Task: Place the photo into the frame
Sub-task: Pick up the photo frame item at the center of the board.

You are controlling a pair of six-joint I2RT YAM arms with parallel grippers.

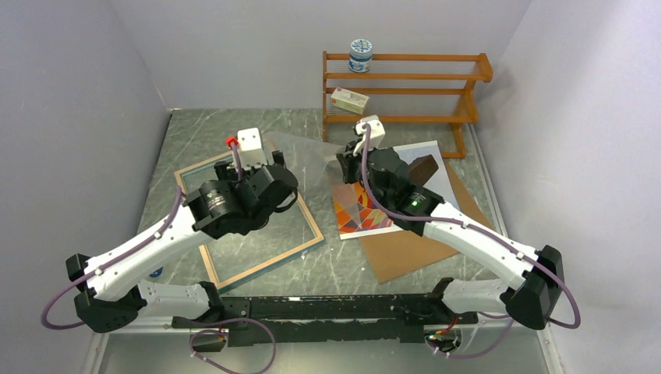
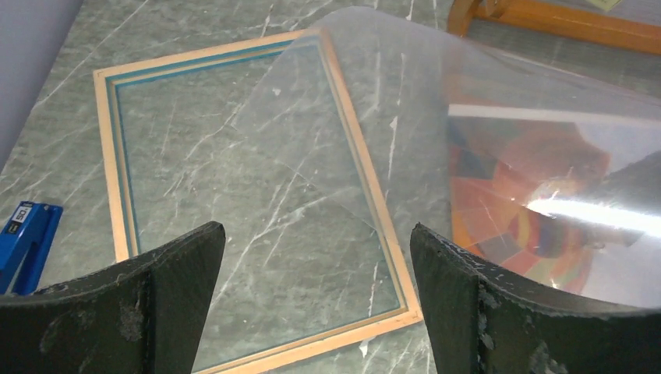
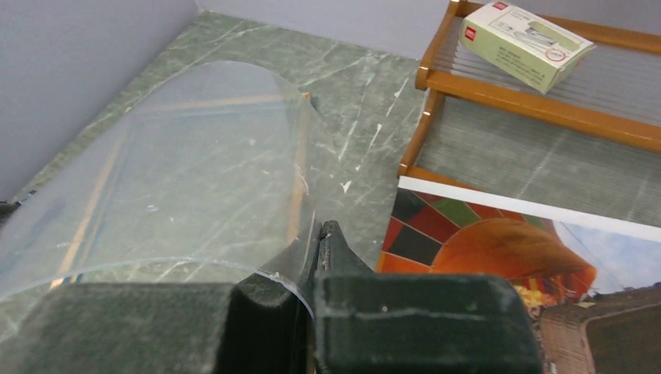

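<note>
The frame [image 1: 261, 262] lies back-up on the left of the table, its light wood rim [image 2: 109, 156] around bare marble. My right gripper [image 3: 319, 241] is shut on one edge of the clear pane [image 3: 195, 156], a flexible sheet held bent and raised between the arms [image 1: 312, 160]. The pane overhangs the frame's right side [image 2: 436, 93]. The photo [image 1: 362, 214], with its balloon print up [image 3: 499, 241], lies at the right, partly under my right arm. My left gripper [image 2: 318, 257] is open and empty above the frame.
The brown backing board [image 1: 413, 249] lies under the photo. The orange-brown shelf rack [image 1: 405, 78] stands at the back right with a tin [image 1: 360, 54] and a small box [image 3: 526, 43] on it. A blue object [image 2: 27, 234] lies left of the frame.
</note>
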